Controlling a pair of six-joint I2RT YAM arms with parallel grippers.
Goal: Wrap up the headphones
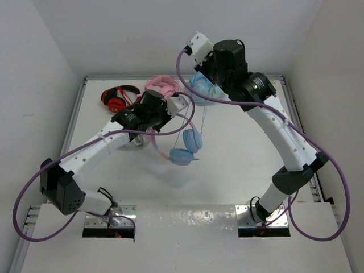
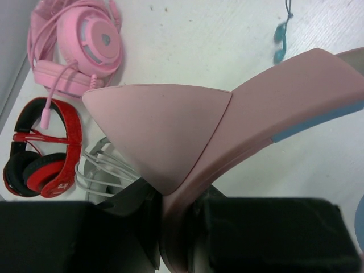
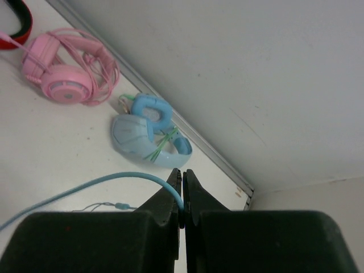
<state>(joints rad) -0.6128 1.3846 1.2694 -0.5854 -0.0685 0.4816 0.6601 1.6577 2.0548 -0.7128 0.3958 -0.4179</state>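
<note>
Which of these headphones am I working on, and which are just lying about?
In the job: blue-and-pink headphones, headband clamped in left gripper; their teal cable, pinched by right gripper.
Lying about: all-pink headphones; red-and-black headphones; light blue headphones.

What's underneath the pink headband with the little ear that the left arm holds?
Below the pink headband, a grey item with looped white cords lies on the white table. The headband and the left gripper cover most of it, so its kind is unclear.
</note>
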